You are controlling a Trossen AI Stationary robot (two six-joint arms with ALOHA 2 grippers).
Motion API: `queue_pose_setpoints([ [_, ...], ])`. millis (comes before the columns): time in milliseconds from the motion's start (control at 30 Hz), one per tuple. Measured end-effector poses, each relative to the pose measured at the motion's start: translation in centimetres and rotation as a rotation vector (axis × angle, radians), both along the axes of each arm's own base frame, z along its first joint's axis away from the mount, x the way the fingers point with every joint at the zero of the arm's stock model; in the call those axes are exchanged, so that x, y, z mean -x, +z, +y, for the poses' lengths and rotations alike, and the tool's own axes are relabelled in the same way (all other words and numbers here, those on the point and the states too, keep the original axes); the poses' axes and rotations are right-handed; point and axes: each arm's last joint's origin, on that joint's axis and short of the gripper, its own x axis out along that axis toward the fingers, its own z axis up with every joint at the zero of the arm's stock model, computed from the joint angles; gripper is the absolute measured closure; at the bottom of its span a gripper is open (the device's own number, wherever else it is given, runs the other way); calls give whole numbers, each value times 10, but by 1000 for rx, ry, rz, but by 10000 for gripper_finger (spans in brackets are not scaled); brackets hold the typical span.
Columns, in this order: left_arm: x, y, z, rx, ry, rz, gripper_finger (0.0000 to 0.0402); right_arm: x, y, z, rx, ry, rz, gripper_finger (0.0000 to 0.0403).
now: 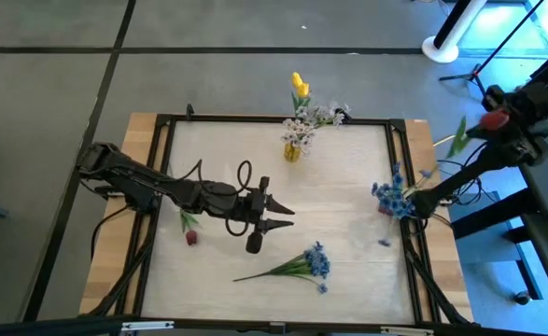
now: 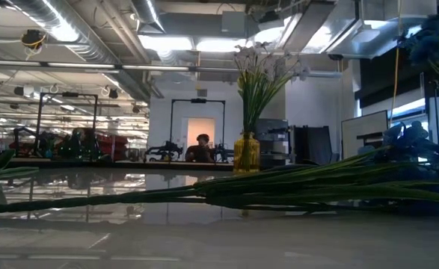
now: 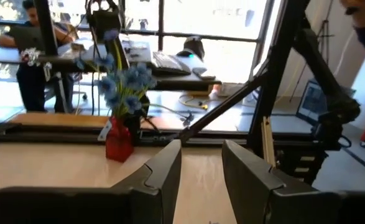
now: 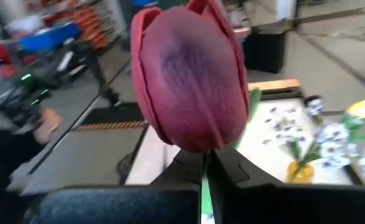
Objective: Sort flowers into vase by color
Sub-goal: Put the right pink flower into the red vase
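Right gripper holds a dark red tulip up past the table's right edge; left gripper waits with nothing in it.

The right gripper (image 4: 206, 163) is pinched tight on the green stem of a dark red tulip (image 4: 191, 74), and it is up in the air beyond the right edge of the table (image 1: 348, 201). The left gripper (image 1: 272, 214) hangs over the middle of the table, its fingers (image 3: 163, 171) a little apart and holding nothing. A yellow vase (image 1: 293, 149) at the far edge holds yellow tulips (image 1: 299, 86) and white sprigs (image 1: 301, 126). A red vase (image 3: 119, 140) by the right edge holds blue flowers (image 1: 392, 193). One more blue bunch (image 1: 297, 266) lies flat near the front edge. Another red bud (image 1: 190, 236) lies near the left edge, under the left arm.
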Motion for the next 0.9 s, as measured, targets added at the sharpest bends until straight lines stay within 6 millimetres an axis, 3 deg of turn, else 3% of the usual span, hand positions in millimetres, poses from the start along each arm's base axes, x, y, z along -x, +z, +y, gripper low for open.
queue_pose_setpoints([
  [100, -7, -9, -3, 29, 15, -6, 288, -4, -8, 3, 40, 41, 33, 400],
  [267, -14, -21, -5, 56, 42, 4, 289, -26, -30, 19, 104, 83, 162, 401],
  [533, -15, -21, -4, 31, 60, 2, 289, -61, -75, 35, 269, -56, 339, 401],
  [900, -16, -21, 5, -26, 85, 7, 289, -59, -105, 31, 200, -163, 321, 401],
])
